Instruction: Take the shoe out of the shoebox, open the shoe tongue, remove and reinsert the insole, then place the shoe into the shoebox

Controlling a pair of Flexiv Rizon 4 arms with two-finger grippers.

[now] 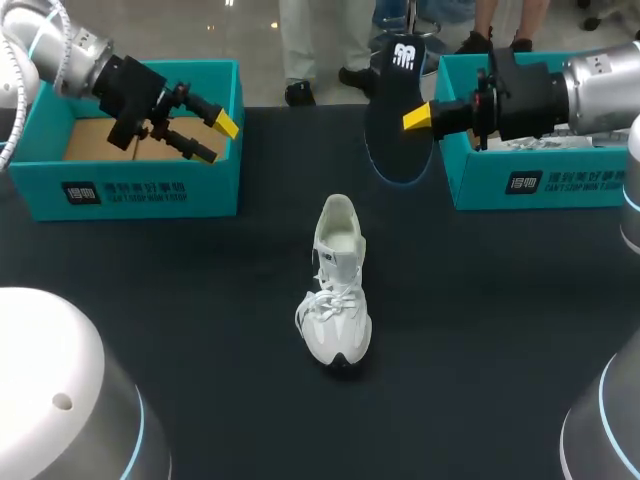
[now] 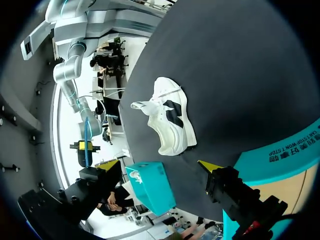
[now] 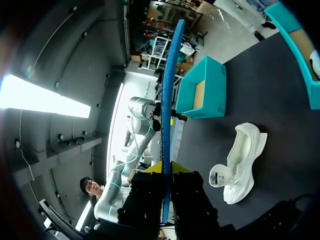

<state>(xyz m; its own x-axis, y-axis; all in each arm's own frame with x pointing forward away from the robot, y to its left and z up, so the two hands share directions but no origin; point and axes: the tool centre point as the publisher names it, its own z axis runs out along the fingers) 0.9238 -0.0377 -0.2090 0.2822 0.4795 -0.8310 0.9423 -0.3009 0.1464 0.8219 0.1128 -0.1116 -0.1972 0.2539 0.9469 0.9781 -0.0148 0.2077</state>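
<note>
A white shoe stands upright in the middle of the black table, toe toward the near edge; it also shows ahead of the left fingers and below the right gripper. My right gripper is shut on a dark, blue-edged insole, held up in the air on edge beyond the shoe. In the right wrist view the insole rises edge-on from between the gripper's fingers. My left gripper hangs open and empty over the left shoebox; its wrist view shows the same gripper wide open.
A second teal shoebox sits at the back right, under my right arm. The left box's rim lies right beside the left fingers. Black tabletop surrounds the shoe on all sides.
</note>
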